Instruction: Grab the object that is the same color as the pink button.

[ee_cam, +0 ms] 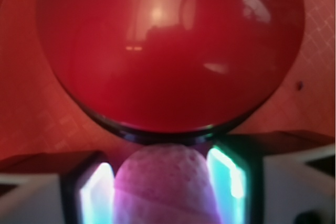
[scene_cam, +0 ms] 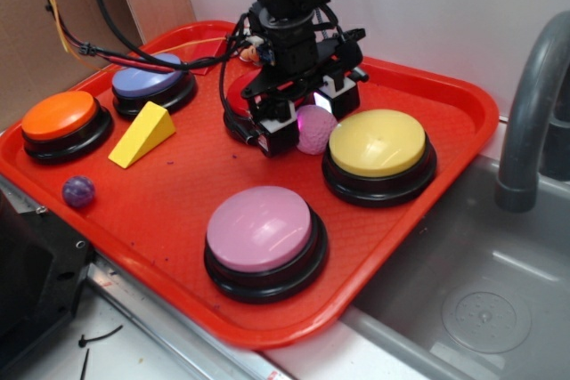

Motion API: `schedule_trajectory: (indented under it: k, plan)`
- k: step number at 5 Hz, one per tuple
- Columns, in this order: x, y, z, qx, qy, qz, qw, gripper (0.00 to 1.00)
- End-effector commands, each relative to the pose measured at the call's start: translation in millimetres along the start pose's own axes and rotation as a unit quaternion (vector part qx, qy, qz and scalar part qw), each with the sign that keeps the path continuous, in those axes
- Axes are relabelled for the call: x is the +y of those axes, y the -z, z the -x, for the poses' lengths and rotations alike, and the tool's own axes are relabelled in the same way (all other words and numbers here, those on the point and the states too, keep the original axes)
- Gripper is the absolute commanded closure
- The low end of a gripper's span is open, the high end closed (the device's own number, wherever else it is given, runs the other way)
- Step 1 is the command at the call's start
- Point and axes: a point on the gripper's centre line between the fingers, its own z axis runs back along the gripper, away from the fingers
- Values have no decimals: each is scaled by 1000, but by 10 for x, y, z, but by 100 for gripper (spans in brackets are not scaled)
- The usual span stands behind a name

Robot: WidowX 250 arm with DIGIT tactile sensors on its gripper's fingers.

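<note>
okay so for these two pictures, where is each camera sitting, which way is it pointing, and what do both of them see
Exterior: off the robot, above the tray's front corner, looking down across the buttons, including the pink button; shows the arm and end effector.
Wrist: on the arm just behind the end effector, looking past the lit fingers at the red button.
Shared: the pink ball between the fingers, and the red button beside it.

Lab-style setup: button tray (scene_cam: 445,144) beside a sink (scene_cam: 481,309).
</note>
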Motion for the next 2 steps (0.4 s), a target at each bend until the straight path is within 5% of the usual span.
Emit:
schedule_trajectory:
  k: [1, 2]
  plan:
    - [-78, -278, -28, 74, 136, 56, 986, 100]
    - [-16, -591, -57, 85, 161, 74, 980, 100]
